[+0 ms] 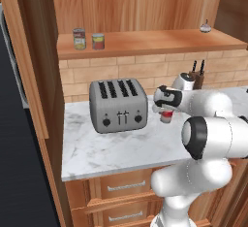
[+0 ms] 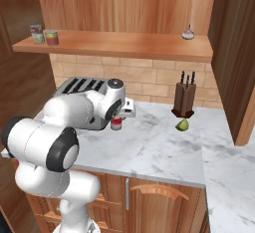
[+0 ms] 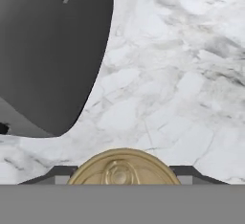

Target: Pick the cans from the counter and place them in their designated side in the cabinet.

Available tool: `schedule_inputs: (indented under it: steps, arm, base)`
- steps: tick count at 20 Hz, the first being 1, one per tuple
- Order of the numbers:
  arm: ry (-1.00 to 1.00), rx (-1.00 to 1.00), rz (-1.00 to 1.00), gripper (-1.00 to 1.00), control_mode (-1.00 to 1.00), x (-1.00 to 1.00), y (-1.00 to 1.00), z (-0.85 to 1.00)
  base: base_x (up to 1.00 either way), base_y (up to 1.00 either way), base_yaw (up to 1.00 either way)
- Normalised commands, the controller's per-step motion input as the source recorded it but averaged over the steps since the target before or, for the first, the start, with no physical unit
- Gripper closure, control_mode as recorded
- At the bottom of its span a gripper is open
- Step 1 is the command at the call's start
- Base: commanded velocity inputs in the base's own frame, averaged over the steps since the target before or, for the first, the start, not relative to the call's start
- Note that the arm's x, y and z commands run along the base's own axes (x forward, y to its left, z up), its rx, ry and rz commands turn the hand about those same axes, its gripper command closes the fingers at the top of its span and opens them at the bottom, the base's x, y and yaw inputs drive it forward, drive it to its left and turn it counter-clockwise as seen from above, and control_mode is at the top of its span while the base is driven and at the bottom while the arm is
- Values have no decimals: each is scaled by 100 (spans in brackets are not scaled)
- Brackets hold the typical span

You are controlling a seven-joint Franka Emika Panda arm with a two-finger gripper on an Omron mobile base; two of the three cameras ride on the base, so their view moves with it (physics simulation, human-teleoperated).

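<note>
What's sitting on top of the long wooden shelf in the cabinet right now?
On the long wooden shelf: a silver-topped can with a pale label, a silver-topped can with a yellow band above red, and a small pale object too small to identify. Nothing covers the shelf.

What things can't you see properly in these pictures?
- The can on the counter: the robot's hand covers its upper part in both base views, and the hand view shows just its gold top.
- The fingers: the can hides their tips in the hand view.
- The two cans on the cabinet shelf: labels too small to read.
- The toaster: the arm hides its front in the right base view.
</note>
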Motion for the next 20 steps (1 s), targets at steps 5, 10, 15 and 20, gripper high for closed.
schedule_inputs:
  steps: [5,10,15,20]
  arm:
    - [-2,2,0,100,-100,-36,0,42]
    - [-4,0,0,100,-100,-39,4,37]
    - [-5,0,0,100,-100,-36,8,35]
    - [-7,0,0,100,-100,-30,12,43]
  base:
    - [0,0,0]
    - [0,0,0]
    - [0,0,0]
    - [0,0,0]
